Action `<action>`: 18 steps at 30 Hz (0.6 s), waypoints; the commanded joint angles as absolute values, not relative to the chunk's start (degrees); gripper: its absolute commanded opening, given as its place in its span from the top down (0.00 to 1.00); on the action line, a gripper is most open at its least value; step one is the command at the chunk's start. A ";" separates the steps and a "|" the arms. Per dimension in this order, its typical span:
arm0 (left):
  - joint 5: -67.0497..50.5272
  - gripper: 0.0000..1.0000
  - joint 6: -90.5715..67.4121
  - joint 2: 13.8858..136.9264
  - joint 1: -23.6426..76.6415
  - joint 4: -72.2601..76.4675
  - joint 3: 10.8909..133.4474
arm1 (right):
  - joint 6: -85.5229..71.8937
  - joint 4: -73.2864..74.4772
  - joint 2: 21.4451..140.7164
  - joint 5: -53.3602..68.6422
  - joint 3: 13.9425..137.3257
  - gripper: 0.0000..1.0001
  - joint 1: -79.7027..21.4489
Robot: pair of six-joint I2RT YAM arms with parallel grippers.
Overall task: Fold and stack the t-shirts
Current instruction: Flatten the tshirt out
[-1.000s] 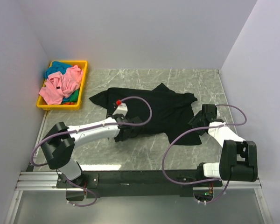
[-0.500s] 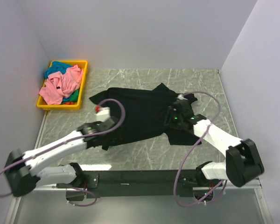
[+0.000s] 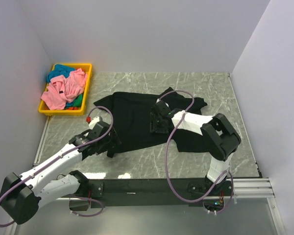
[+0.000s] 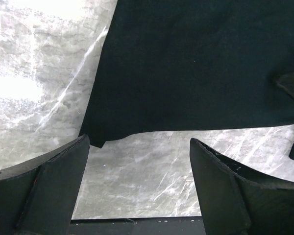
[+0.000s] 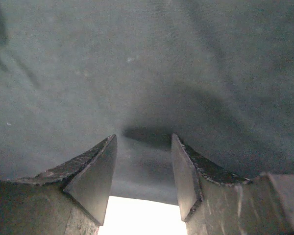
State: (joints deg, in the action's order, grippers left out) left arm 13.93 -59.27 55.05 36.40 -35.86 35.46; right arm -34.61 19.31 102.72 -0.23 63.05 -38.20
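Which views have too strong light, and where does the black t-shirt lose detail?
Left wrist view: strong glare on the marble table at upper left; the black t-shirt is flat dark. Right wrist view: the shirt looks washed-out grey, with a blown-out white patch between the fingers. Top view: even light, sharp.

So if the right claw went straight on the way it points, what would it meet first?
The black shirt: its fabric fills the view just ahead of the right claw, jaws apart. How near, I cannot tell.
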 commanded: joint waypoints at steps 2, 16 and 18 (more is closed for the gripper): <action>12.48 0.11 -58.72 55.19 35.86 -32.78 35.77 | -34.54 24.96 104.15 -4.22 64.08 0.43 -32.28; 11.34 0.11 -47.47 58.80 25.66 -32.87 42.45 | -29.72 22.50 90.10 -6.06 57.22 0.39 -22.83; 11.42 0.11 -45.36 58.97 23.04 -32.78 43.24 | -27.17 22.94 88.16 -9.39 57.48 0.38 -28.01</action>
